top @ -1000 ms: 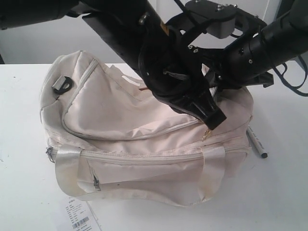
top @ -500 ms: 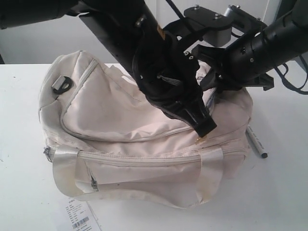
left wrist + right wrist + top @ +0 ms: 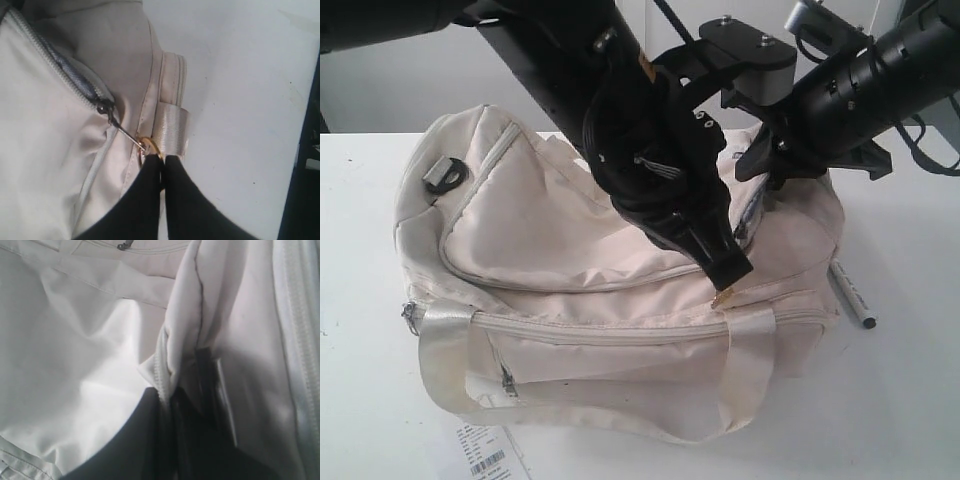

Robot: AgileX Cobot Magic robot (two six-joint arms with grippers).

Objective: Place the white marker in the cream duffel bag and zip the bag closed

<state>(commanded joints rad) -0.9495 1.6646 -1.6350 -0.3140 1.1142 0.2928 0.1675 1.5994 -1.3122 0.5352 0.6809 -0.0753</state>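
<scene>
The cream duffel bag (image 3: 550,235) lies on its side on the white table. My left gripper (image 3: 728,282) is shut on the gold ring of the top zip's pull (image 3: 149,147), just beside a webbing handle (image 3: 172,131). The zip slider (image 3: 105,107) sits a little way back along the teeth. My right gripper (image 3: 760,195) is shut on the edge of the bag's zip opening (image 3: 165,367) at the bag's right end. The white marker (image 3: 851,296) lies on the table right of the bag, outside it and held by neither gripper.
A white barcoded paper tag (image 3: 485,457) lies at the front edge of the table (image 3: 910,400), below the bag's left end. Both black arms cross above the bag. A grey buckle (image 3: 444,174) sits on the bag's left end.
My left gripper has drawn the zip pull to the left and slightly down, and much of the bag has shifted a little left with it. My right arm has risen a little, holding the bag's edge.
</scene>
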